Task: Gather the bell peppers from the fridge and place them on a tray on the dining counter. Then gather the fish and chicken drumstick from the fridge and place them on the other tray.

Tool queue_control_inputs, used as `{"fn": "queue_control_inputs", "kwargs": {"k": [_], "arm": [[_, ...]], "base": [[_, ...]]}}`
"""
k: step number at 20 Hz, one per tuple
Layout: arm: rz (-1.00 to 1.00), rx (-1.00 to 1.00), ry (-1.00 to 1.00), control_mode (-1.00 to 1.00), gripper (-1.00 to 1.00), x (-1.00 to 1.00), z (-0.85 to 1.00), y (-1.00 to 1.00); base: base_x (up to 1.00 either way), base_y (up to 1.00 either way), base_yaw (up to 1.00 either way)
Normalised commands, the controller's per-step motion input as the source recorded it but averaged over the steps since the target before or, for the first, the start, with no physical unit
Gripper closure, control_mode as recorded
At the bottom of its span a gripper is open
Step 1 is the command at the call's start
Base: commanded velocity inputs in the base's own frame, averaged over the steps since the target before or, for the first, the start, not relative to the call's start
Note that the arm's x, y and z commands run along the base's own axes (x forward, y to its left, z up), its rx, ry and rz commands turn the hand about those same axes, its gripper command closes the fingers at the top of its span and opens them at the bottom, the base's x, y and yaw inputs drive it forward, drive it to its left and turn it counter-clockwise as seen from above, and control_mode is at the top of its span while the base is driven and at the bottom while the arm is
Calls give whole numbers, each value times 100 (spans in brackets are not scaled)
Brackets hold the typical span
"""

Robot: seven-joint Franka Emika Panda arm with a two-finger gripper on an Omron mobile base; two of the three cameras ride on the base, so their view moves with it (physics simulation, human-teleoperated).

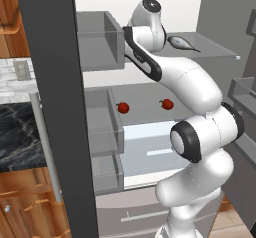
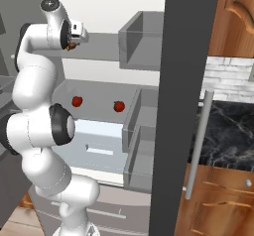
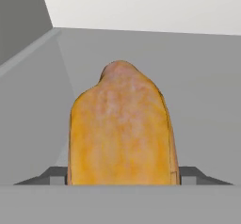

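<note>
Right now I have the end effector (image 2: 74, 42) up at the fridge's upper shelf (image 1: 215, 44), reaching in over its front edge. Through the hand camera, the chicken drumstick (image 3: 120, 129) sits squarely between the two fingertips (image 3: 52, 175), which stand on either side of it; whether they press on it or remain just apart, I cannot tell. From the right base camera a bit of that orange-brown drumstick peeks out under the hand. The fish (image 1: 181, 43) lies on the same upper shelf, toward its right side, just beside the arm's wrist. Two red bell peppers (image 1: 123, 107) rest on the lower shelf (image 2: 96, 93), well apart from each other, around the middle of its depth.
</note>
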Motion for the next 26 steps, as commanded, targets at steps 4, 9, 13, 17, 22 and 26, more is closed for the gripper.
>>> {"fn": "queue_control_inputs", "kwargs": {"k": [4,9,13,17,22,26], "arm": [[0,0,0,-100,100,0,0,0],[0,0,0,-100,100,0,0,0],[0,-10,-13,-100,100,-53,54,0],[0,-10,-5,-100,100,-68,63,0],[0,-4,0,-100,100,-62,28,-11],[-1,0,0,-100,100,-74,-12,-54]], "base": [[0,0,0],[0,0,0],[0,0,0],[0,0,0],[0,0,0],[0,0,0]]}}
